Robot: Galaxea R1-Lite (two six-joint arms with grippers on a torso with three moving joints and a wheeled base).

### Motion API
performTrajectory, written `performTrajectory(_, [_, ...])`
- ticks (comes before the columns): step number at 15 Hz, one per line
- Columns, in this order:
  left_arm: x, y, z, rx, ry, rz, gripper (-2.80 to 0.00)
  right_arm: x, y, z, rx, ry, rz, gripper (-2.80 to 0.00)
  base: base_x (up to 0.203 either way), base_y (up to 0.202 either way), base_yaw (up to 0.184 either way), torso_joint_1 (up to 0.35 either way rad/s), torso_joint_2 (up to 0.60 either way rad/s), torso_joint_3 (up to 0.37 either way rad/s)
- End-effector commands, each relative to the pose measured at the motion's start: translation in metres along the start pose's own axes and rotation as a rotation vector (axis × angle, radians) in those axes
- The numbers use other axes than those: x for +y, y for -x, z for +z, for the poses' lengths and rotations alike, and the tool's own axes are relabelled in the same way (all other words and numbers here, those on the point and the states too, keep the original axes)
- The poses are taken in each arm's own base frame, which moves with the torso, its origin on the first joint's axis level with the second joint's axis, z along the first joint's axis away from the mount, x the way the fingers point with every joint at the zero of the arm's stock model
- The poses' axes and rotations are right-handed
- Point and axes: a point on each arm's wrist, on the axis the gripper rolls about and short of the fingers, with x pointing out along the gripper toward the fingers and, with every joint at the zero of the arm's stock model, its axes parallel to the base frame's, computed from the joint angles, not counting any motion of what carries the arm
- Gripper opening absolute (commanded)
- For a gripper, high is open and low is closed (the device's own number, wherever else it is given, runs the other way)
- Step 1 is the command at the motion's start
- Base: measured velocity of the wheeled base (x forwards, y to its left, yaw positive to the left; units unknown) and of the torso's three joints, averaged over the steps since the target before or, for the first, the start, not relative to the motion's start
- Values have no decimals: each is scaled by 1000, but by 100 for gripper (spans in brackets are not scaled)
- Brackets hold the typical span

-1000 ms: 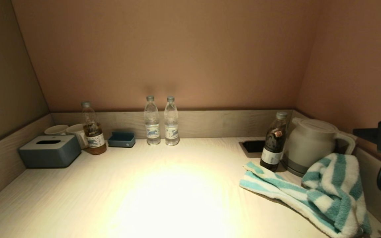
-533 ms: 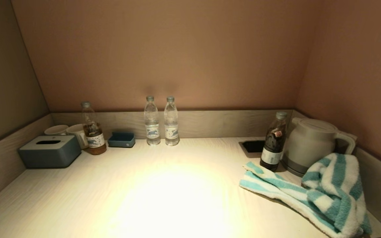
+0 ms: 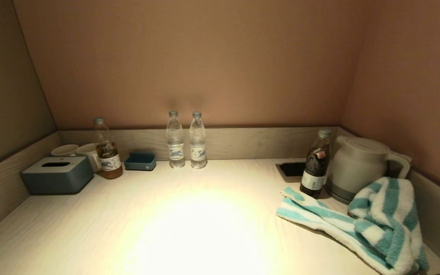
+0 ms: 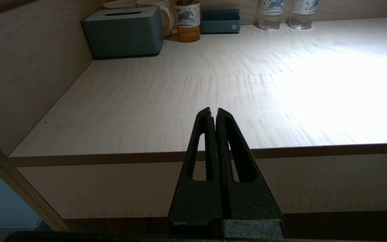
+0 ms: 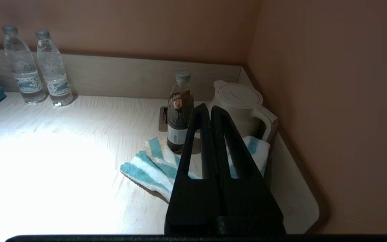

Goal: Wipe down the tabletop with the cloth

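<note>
Right claw (image 5: 210,111) gone from head view, closed empty, striped cloth (image 3: 376,225) at tabletop (image 3: 189,221) right edge (unheld).

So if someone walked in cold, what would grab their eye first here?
A teal-and-white striped terry cloth lies crumpled at the pale wooden tabletop's right end, against a cream electric kettle. Two clear plastic water bottles stand together at the back wall. Both grippers, left and right, are shut, holding nothing.

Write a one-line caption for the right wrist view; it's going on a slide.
Shut right claw above striped cloth beside dark bottle and kettle.
</note>
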Motion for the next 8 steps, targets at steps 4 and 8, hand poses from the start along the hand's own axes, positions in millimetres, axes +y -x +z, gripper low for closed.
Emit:
performTrajectory(4, [0,0,0,0,0,1,-280,5,28,-4,-68,11,0,-280,0,0,0,0,0,0])
performTrajectory(8, [0,0,0,1,0,-1,-280,9,38,-20,-68,12,25,-280,0,0,0,0,0,0])
